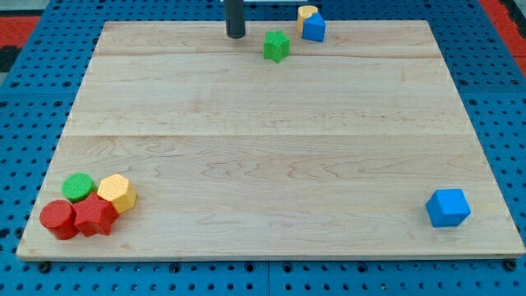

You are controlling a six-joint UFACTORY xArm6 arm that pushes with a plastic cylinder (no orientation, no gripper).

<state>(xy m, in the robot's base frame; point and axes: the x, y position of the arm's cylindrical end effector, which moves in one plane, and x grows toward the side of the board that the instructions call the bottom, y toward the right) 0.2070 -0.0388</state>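
Note:
My tip rests on the wooden board near the view's top, a little left of centre. It touches nothing. The nearest block is a green star-shaped block, a short way to the tip's right. Further right, at the board's top edge, a blue block sits against a yellow block that is partly hidden behind it.
In the bottom left corner lies a tight cluster: a green cylinder, a yellow hexagonal block, a red cylinder and a red star-shaped block. A blue cube sits alone at the bottom right. Blue pegboard surrounds the board.

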